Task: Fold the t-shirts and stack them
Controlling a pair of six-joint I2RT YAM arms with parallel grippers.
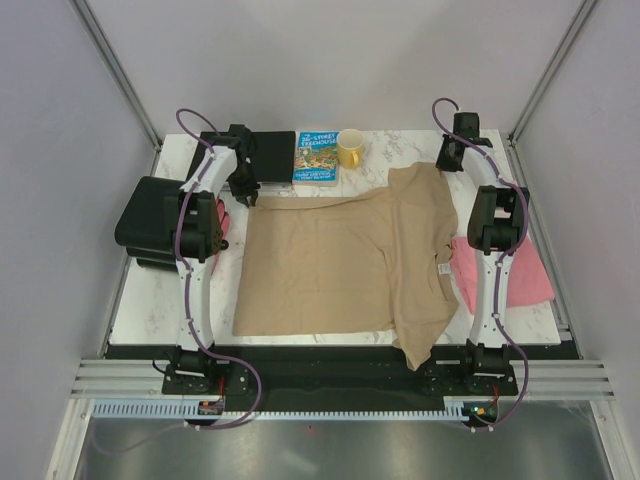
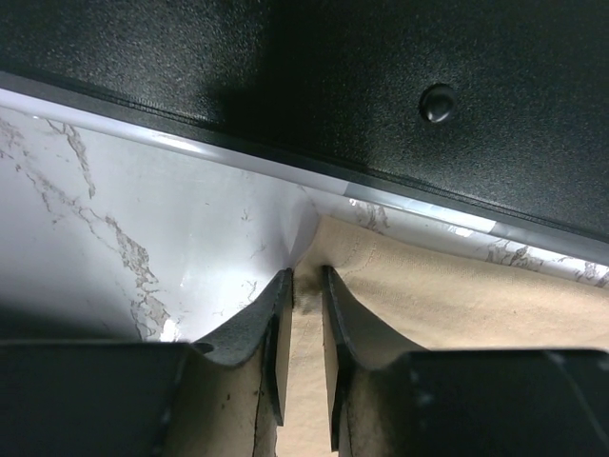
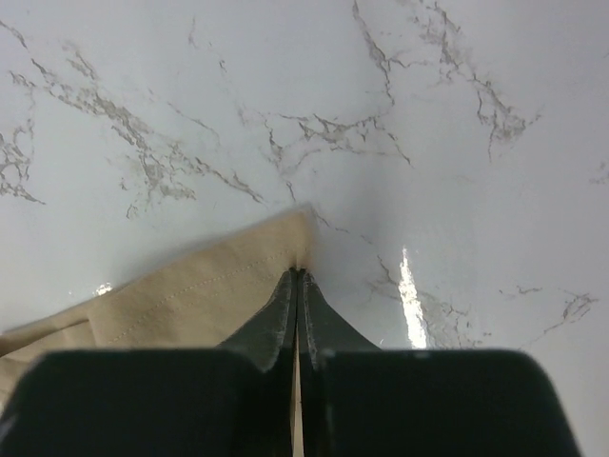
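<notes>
Pinching the far right corner of the tan short-sleeved cloth t-shirt [image 3: 181, 286], the right gripper [image 3: 298, 276] has its jaws pressed together with the hemmed corner caught at the tips. It sits low over the white marble-patterned table [image 3: 447, 133], with bare marble from 10 through 2 o'clock of the tips.

The left gripper [image 2: 304, 284] holds its jaws narrow, with the shirt's far left corner running up the slot between them. Whether they clamp the cloth cannot be told. Just beyond the tips at 12 o'clock lies the edge of a flat black textured slab [image 2: 314, 86], with only a thin strip of marble between.

From above, both arms reach from their bases at 6 o'clock with elbows raised over mid-table and wrists dipping at the far edge, the left at 11 o'clock and the right at 1.

The tan shirt lies across the table's centre. Its right part is doubled over with a small neck label showing, and one end hangs off the near edge at 5 o'clock.

The plain pink cloth t-shirt [image 1: 527, 272] lies at 3 o'clock, partly under the right arm.

A blue paperback book [image 1: 317, 157] and a yellow mug [image 1: 350, 149] stand at 12 o'clock between the grippers. A bulky black box [image 1: 148, 215] sits at 9 o'clock.
</notes>
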